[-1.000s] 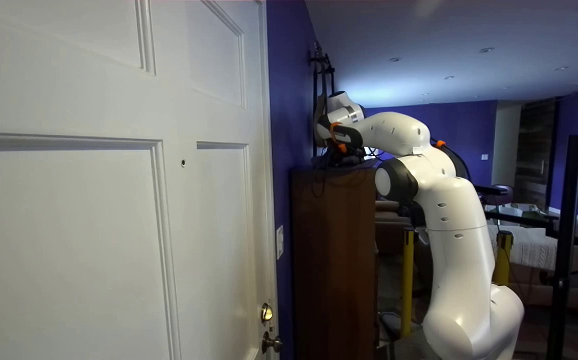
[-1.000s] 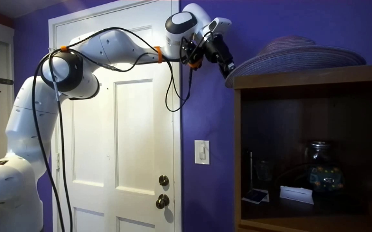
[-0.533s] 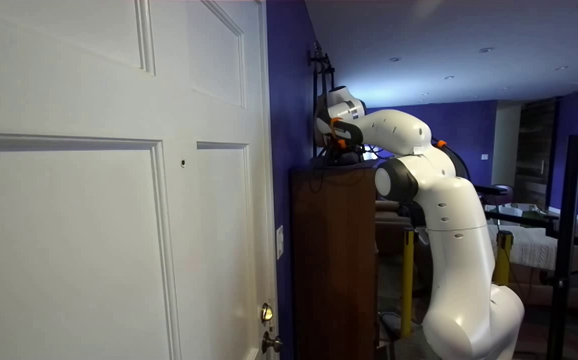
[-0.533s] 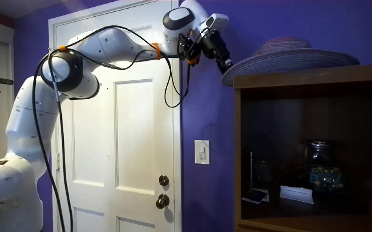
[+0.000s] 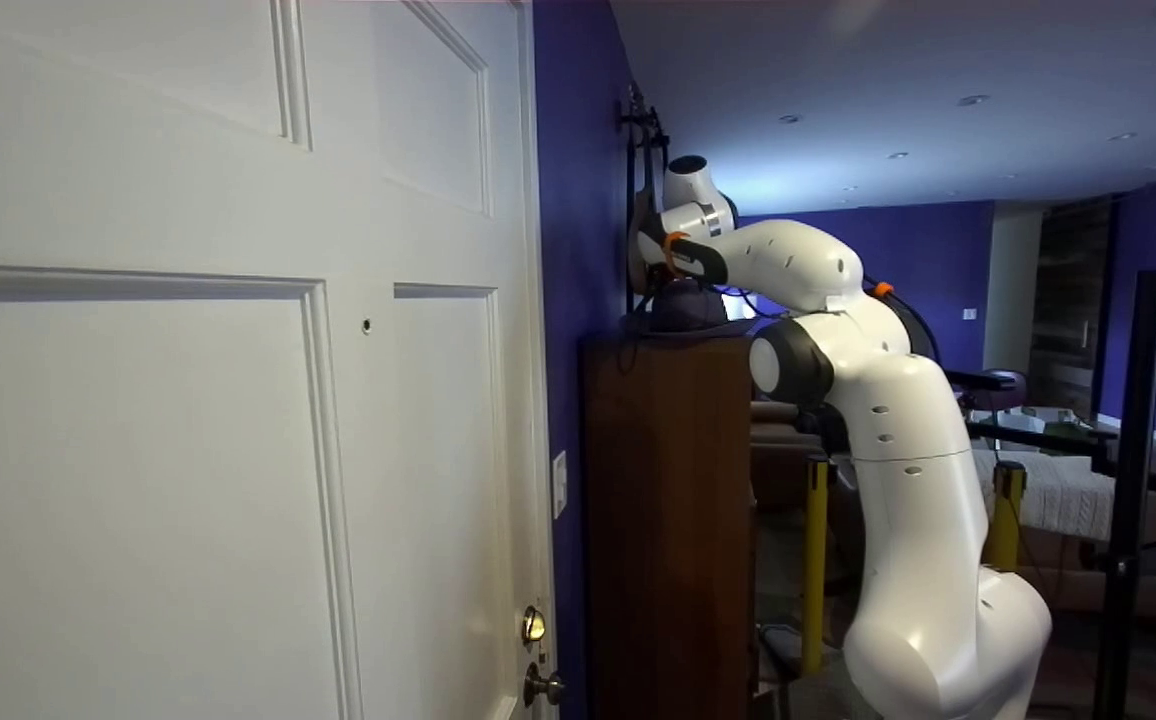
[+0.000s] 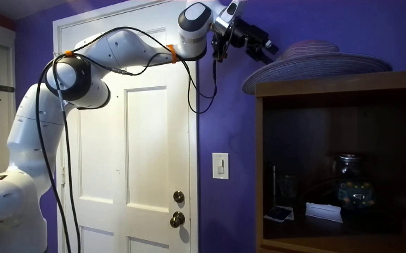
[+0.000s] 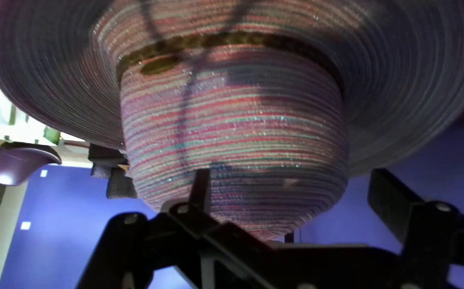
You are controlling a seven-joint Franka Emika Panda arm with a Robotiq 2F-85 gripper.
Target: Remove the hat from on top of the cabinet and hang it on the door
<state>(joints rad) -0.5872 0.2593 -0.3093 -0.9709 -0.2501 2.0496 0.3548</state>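
— Pink-striped weave faces the robot's fingers (image 7: 394, 200), which stand apart and hold nothing. Which way lies the hat (image 7: 232, 132)?

— Straight ahead: crown (image 6: 310, 50) just beyond the tips, brim (image 6: 315, 65) spreading below. In the wrist view one finger crosses the crown, its partner stands clear; a centred pinch would likely need a sideways shift.

— Underneath?

— Brown cabinet (image 6: 329, 84), its flat top carrying the hat, the brim drooping past the edge nearest the arm (image 6: 125, 51). Farther off, partly behind that arm, the white door (image 6: 146, 147).

— What goes unseen?

— Contact, if any, between fingers and brim; part of that brim, cropped from the wrist view; the fingers altogether, behind the wrist joint (image 5: 695, 218) in an exterior view; and any hook on the door, where just the knobs stand out.
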